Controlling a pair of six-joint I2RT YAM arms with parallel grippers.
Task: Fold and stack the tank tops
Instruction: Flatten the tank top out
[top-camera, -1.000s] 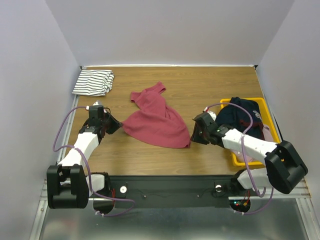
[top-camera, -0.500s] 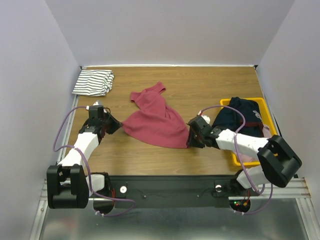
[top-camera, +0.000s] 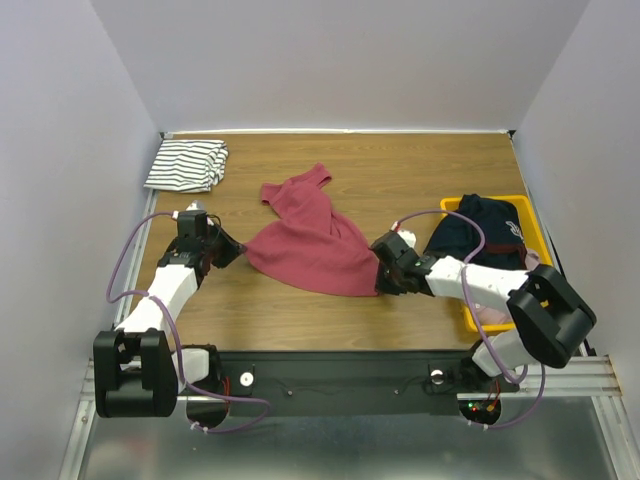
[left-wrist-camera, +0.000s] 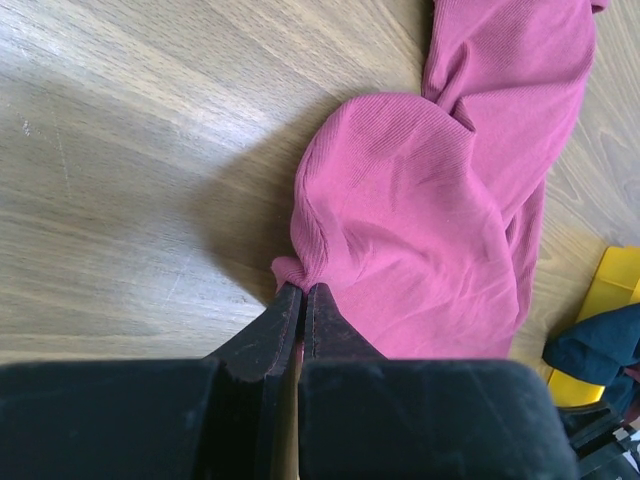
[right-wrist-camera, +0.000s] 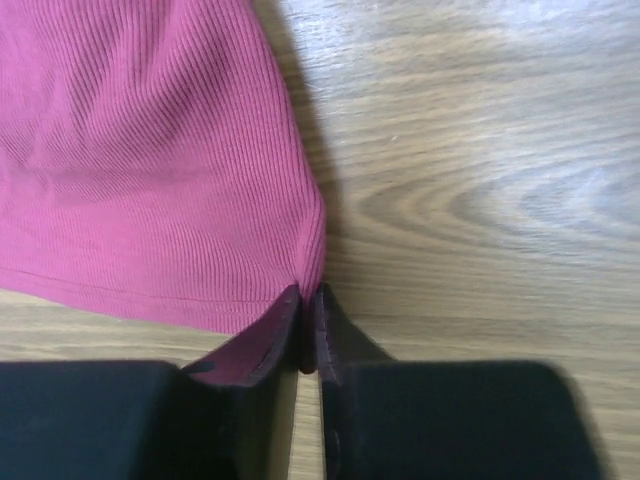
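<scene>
Red top (top-camera: 312, 245) pinched by left fingers (left-wrist-camera: 255, 340), right fingers (right-wrist-camera: 345, 345); overhead adds striped top (top-camera: 187, 165).

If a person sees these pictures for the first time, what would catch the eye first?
The dark red tank top, lying loosely in the middle of the wooden table, comes first: the left pincer and the right pincer each pinch one side of it. Next come the striped tank top, folded at the far left corner, and the yellow tray with dark clothes on the right.

Dark red tank top (top-camera: 312, 243), rumpled, spans between both jaws, corners pinched; striped top (top-camera: 187, 165) (folded) lies well beyond.
</scene>
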